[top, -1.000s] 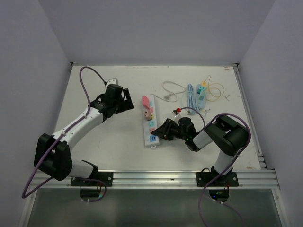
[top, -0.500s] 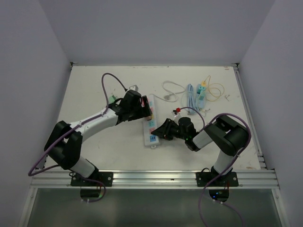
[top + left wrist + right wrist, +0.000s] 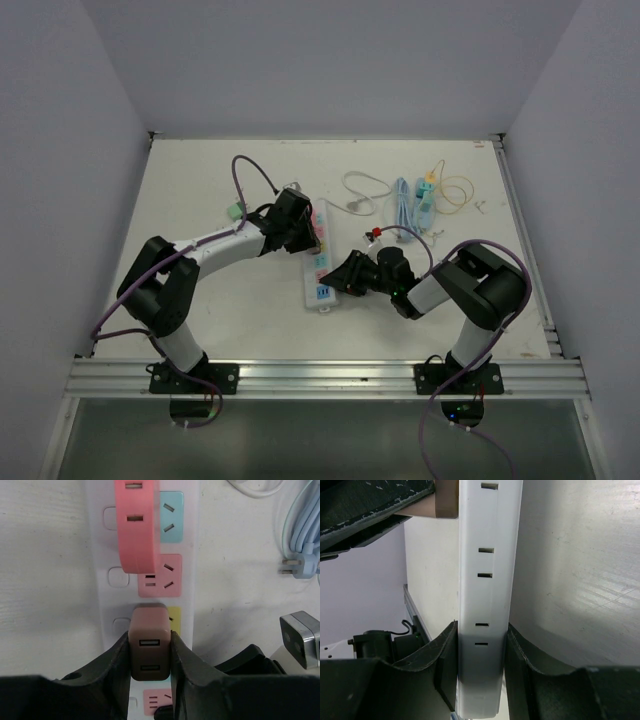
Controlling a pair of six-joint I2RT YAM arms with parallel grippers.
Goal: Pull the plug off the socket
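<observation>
Two tools engaged. Left tool (image 3: 150, 652) pinches the brown USB charger plug (image 3: 149, 625), sitting on the white power strip (image 3: 96, 555). Right tool (image 3: 481, 652) clamps the strip's end.

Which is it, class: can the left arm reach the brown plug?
Likely yes: the left end effector grips both sides of the brown plug, nothing between; the right end effector clamps the power strip.

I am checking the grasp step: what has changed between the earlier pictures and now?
The left gripper moved right to the strip and closed on the brown plug. The right gripper stayed shut on the strip's near end; strip and cables did not move.
</observation>
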